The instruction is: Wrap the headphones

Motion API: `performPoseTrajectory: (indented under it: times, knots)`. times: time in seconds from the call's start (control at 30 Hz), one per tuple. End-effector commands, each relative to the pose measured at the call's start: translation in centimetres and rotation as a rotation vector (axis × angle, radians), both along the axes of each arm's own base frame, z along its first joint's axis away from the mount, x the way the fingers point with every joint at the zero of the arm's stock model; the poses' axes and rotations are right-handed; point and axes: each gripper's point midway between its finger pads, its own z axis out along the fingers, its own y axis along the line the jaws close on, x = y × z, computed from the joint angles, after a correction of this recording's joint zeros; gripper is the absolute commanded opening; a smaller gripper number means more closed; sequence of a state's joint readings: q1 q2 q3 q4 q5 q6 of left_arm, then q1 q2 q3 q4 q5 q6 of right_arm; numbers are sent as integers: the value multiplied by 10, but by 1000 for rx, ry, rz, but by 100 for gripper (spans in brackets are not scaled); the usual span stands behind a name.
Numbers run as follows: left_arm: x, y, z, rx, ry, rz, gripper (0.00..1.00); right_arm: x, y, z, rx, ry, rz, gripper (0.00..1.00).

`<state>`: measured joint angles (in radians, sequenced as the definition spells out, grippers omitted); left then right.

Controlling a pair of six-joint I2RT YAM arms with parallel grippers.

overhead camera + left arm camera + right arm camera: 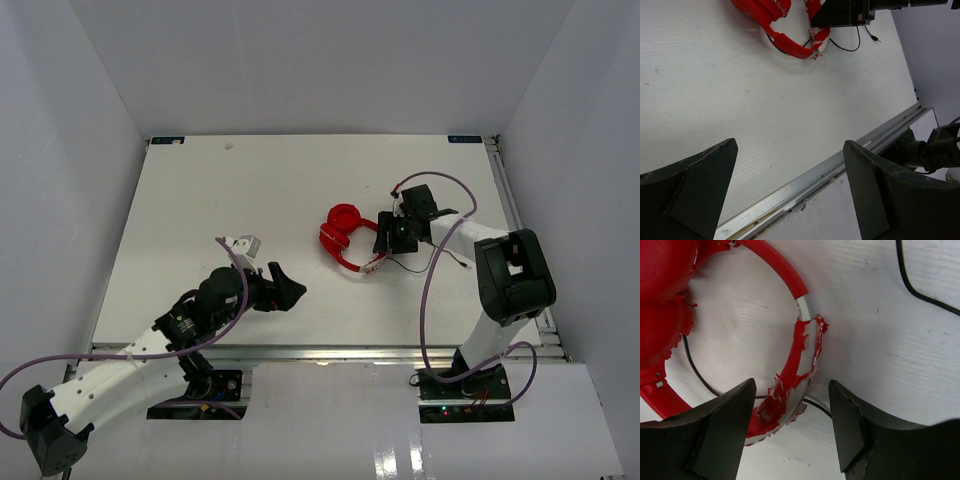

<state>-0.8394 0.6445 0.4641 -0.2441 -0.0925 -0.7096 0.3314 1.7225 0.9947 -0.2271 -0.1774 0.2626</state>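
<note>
Two end effectors, both with jaws apart. From above, the headphones (348, 240) lie on the worktop (230, 200) right of centre, nearer its right edge, with the right end effector (396, 235) over them. Only the right wrist view shows the headband (802, 347) running between the fingers (722, 432), unclamped, its red coating peeling, the cord (696, 372) passing beneath it. The left end effector (288, 290) hangs wide open by the near edge. Open worktop stretches toward the left and far edges.
</note>
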Motion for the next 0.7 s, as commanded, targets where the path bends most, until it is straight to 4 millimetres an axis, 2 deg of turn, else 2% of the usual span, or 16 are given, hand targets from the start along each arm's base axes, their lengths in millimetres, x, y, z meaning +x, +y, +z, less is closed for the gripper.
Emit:
performPoseTrajectory:
  times: [0.0, 0.27, 0.4, 0.57, 0.67]
  knots:
    - [1, -3, 6, -33, -13, -2, 98, 8, 6, -4, -1, 2, -3, 60]
    - [0, -5, 13, -58, -17, -7, 98, 10, -1, -17, -48, 17, -25, 45]
    - [-1, -5, 12, -61, -9, -11, 98, 11, -3, -16, -56, 8, -29, 32]
    - [-5, -15, 9, -63, 5, -65, 98, 17, -2, -2, -5, -14, -15, 14]
    - [-11, -25, 11, -64, 3, -141, 98, 31, -3, 22, 65, -61, 12, 8]
